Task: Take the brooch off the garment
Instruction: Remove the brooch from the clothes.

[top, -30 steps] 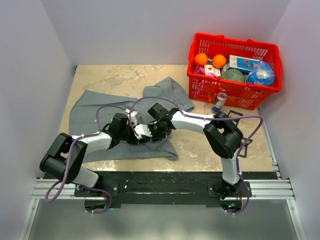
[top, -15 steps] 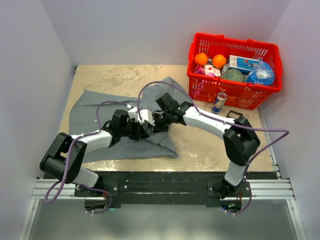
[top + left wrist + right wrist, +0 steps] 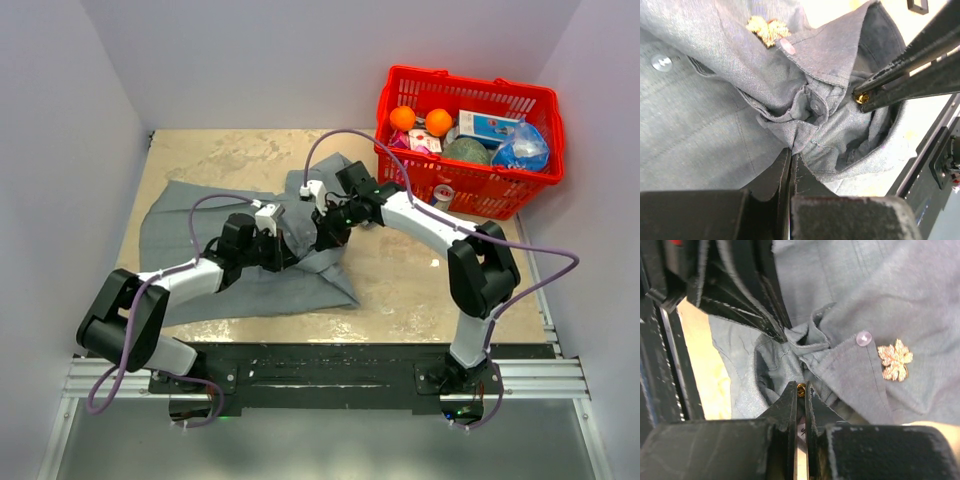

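One gold stud (image 3: 860, 98) in right end effector (image 3: 800, 392), at garment (image 3: 920, 295) edge.

The grey shirt (image 3: 180, 215) lies spread on the desk (image 3: 400, 290), its middle bunched into a raised fold; the left hand (image 3: 790, 155) pinches that fold; the brooch (image 3: 895, 360), a gold leaf shape, sits pinned flat on the shirt front just beside a white button (image 3: 863, 338); nearby, a small gold stud (image 3: 801, 389) sits clamped in the right hand (image 3: 801, 386).
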